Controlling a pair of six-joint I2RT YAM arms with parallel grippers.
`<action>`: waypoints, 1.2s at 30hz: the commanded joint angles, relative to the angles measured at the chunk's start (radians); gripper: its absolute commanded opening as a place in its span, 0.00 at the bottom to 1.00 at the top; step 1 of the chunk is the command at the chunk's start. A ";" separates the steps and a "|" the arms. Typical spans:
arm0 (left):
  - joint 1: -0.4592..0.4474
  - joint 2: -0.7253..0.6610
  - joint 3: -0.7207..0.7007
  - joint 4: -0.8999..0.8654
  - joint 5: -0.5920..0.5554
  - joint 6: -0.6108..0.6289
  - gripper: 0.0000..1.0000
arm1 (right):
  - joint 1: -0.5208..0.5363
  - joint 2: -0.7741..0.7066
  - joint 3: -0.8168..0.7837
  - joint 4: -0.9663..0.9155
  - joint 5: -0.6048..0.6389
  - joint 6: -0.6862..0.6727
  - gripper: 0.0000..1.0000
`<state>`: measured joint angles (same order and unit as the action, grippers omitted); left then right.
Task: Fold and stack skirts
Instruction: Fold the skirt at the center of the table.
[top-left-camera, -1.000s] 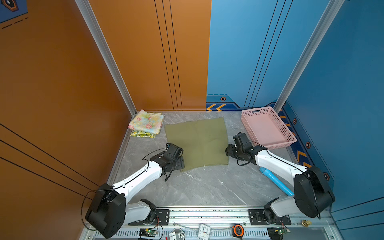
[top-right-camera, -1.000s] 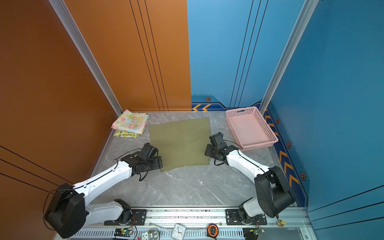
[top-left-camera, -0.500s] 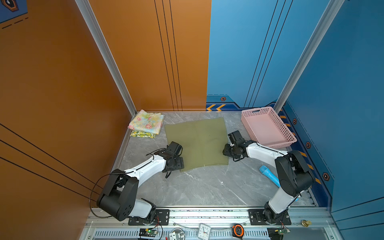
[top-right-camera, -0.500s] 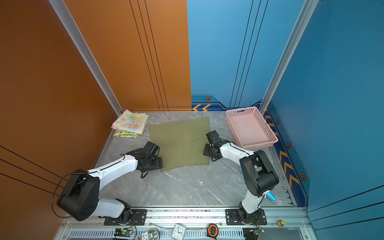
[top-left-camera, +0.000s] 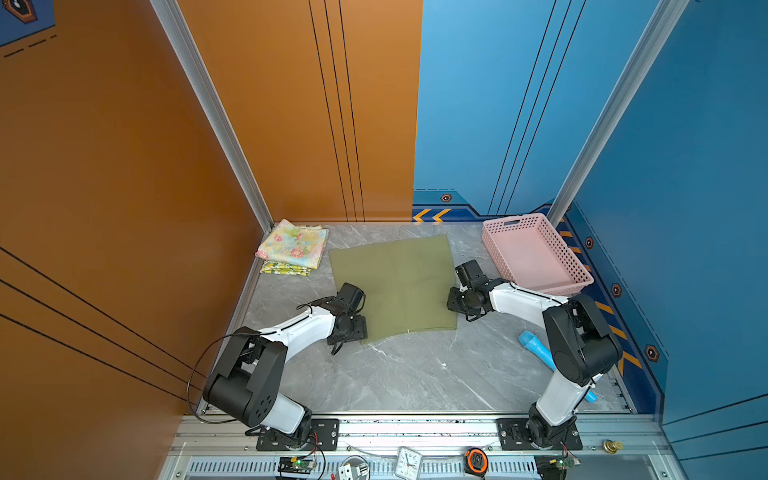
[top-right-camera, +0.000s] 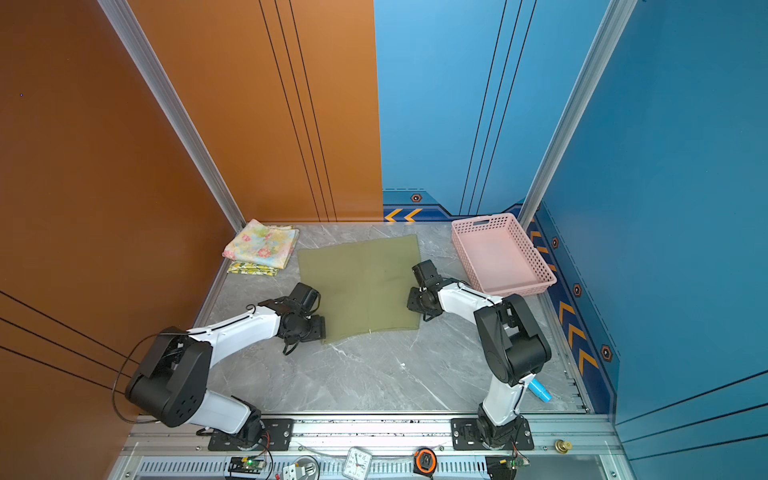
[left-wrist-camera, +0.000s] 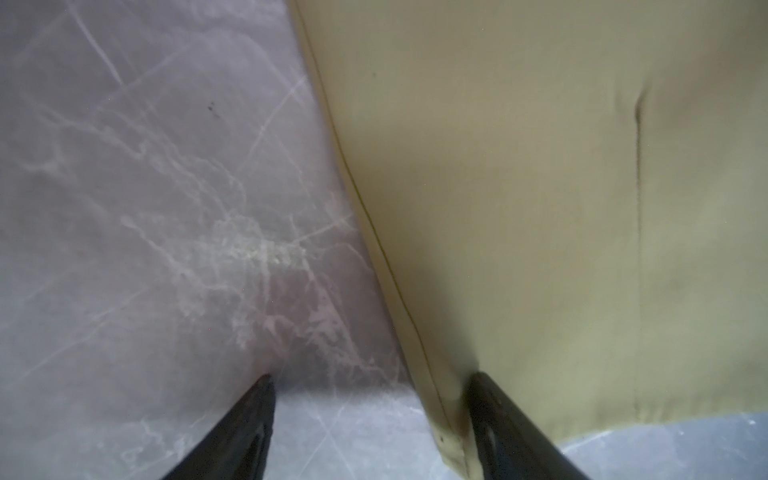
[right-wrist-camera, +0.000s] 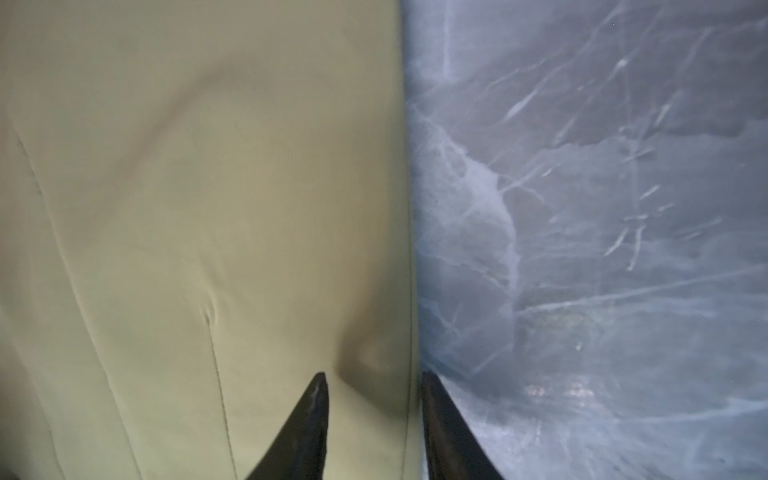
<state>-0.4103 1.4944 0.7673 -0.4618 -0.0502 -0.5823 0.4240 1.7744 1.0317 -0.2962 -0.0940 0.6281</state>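
The left tool (left-wrist-camera: 372, 376) sits low on the bench (top-left-camera: 415, 374) with its jaws wide apart. One finger rests on bare marble and the other on cloth, so the near left corner of the olive skirt (top-left-camera: 395, 286) lies between them, not yet clamped. The right tool (right-wrist-camera: 372, 374) straddles the skirt's right edge. Its jaws are apart, but more narrowly, and a small pucker of cloth rises in the gap.

The olive skirt lies spread flat in the middle of the bench, between the two tools. It is plain, dull green and roughly square, with a seam down its centre and faint creases. It looks soft and thin.

At the far left corner of the bench, the pastel floral skirt (top-left-camera: 293, 247) lies folded on top of the folded lemon-print skirt (top-left-camera: 286, 269). That makes a stack of two. A pink basket (top-left-camera: 505, 222) stands empty at the far right.

Two skirts appear finished. The olive one, the largest, remains to be folded and stacked, and this looks like the start of its fold.
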 joint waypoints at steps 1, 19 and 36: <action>0.009 0.013 0.009 0.006 0.021 0.018 0.72 | -0.005 0.033 0.021 -0.012 0.012 -0.026 0.34; -0.029 0.043 0.021 0.071 0.035 0.025 0.16 | -0.051 -0.082 0.038 -0.088 0.099 -0.102 0.00; -0.117 0.121 0.037 0.149 0.043 -0.003 0.00 | 0.185 -0.115 0.345 -0.289 0.199 -0.232 0.00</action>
<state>-0.5186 1.5929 0.8196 -0.2985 -0.0101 -0.5724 0.5327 1.6062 1.2881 -0.5186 0.0750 0.4507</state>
